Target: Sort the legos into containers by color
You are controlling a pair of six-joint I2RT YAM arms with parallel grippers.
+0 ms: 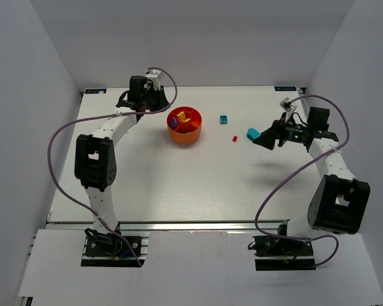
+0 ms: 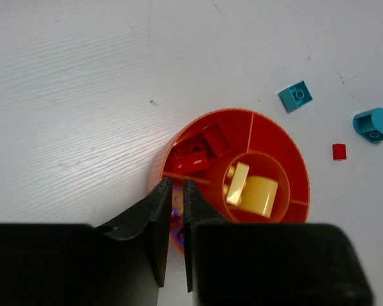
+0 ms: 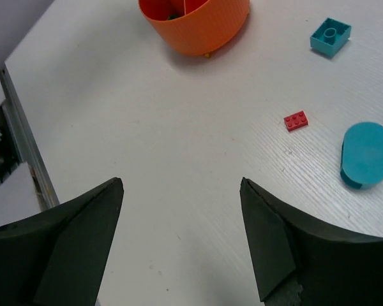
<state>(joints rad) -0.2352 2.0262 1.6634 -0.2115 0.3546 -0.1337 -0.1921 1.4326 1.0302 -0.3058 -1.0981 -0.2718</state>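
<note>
The orange-red bowl [image 1: 193, 135] stands left of the table's middle. In the left wrist view the bowl [image 2: 277, 137] holds red bricks [image 2: 196, 154] in one wedge and yellow bricks [image 2: 252, 191] in the hub. A purple piece [image 2: 177, 220] shows through the narrow gap between my fingers. My left gripper [image 2: 177, 185] hangs over the bowl's rim, open just a little, with nothing between its fingers. On the table lie a cyan square brick [image 3: 330, 36], a small red plate [image 3: 295, 120] and a rounded cyan piece [image 3: 367, 153]. My right gripper [image 3: 182, 182] hovers open above bare table, near these, the cyan piece [image 1: 252, 133] just left of it.
White walls close in the table on the left, back and right. A metal rail [image 1: 179, 224] runs along the near edge. The left arm [image 1: 96, 159] and the right arm [image 1: 335, 191] trail purple cables over the table sides.
</note>
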